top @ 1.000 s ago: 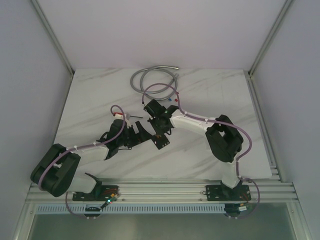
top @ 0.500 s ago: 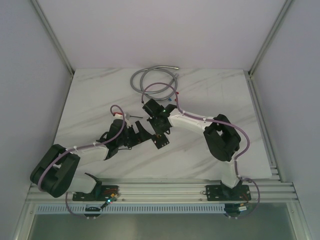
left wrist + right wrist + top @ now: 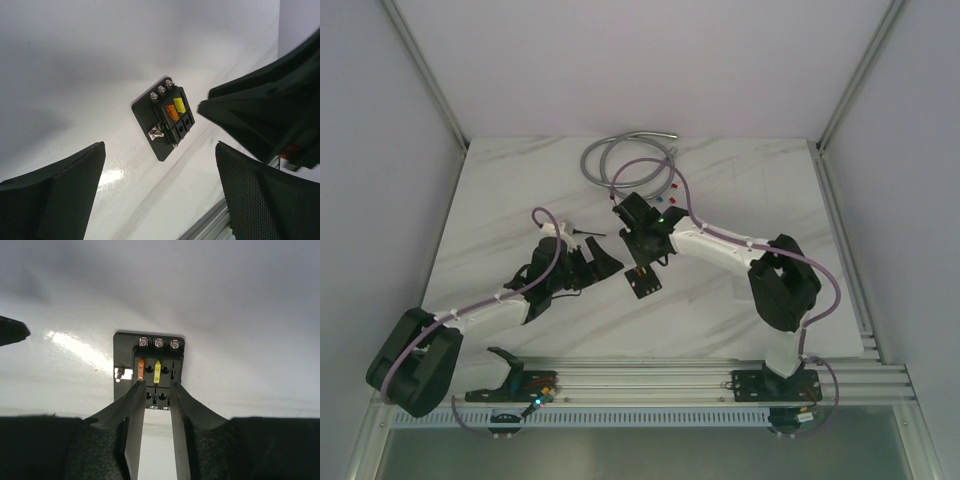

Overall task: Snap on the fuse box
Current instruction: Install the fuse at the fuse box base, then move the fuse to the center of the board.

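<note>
The fuse box (image 3: 642, 283) is a small black square block lying flat on the white marble table (image 3: 740, 190). An orange and a yellow fuse stand in its slots, with three screws along one edge (image 3: 149, 365) and a small metal piece on its plate (image 3: 165, 117). My right gripper (image 3: 157, 386) hovers just over the box's near edge, its jaws a little apart with that edge showing between them. My left gripper (image 3: 160, 195) stands wide open to the box's left (image 3: 603, 262), apart from it, holding nothing.
A coiled grey cable (image 3: 625, 160) lies at the back of the table, with tiny red and blue fuses (image 3: 670, 193) beside it. An aluminium rail (image 3: 640, 378) runs along the near edge. Side walls close in the table left and right.
My right gripper's jaws have parted and it has lifted back off the fuse box, which now lies free. The left arm has lifted its gripper slightly.
</note>
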Tool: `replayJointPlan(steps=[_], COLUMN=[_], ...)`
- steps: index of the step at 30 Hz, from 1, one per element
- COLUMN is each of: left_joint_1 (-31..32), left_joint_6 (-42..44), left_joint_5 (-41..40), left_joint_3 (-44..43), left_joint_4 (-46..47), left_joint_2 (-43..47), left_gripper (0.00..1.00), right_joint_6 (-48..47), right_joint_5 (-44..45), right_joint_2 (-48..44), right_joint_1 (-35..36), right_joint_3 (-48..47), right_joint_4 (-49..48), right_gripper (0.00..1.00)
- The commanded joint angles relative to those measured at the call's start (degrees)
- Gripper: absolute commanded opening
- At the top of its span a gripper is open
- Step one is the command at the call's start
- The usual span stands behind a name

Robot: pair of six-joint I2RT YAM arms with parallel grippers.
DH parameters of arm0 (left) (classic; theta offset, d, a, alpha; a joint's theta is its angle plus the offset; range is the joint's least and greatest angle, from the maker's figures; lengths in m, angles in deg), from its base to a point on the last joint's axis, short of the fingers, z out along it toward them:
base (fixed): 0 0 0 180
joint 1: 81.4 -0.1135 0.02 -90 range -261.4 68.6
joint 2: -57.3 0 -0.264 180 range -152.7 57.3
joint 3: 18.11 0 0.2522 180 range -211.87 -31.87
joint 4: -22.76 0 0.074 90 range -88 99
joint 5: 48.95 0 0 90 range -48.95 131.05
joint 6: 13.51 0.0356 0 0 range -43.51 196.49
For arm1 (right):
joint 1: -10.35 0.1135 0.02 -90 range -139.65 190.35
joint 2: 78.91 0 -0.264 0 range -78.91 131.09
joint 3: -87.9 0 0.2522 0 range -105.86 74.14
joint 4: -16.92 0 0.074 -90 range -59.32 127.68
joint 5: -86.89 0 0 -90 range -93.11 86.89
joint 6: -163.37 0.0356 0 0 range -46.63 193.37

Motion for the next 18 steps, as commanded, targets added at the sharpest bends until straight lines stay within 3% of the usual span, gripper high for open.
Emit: replayJointPlan(steps=[1, 6, 18], left_joint_1=[-0.31, -0.64, -4.55], left_joint_6=[1.14, 2.15, 3.19], left_joint_5=[-1.94, -3.49, -2.84], left_joint_3=[-0.2, -0.6, -0.49], left_joint_4=[-2.18, -3.28, -4.57], left_joint_2=[1.32, 1.65, -0.31], left_gripper=[1.0, 1.0, 1.0], right_joint_6=[-1.32, -3.61, -13.87], right_joint_5=[0.31, 0.44, -5.85], right_joint_2=[-4.31, -2.91, 8.54], right_joint_1=[-1.06, -4.76, -10.21], right_joint_3=[-1.81, -1.53, -5.04], right_joint_4=[-0.9, -6.43, -25.44], right_gripper=[0.36, 0.45, 0.52])
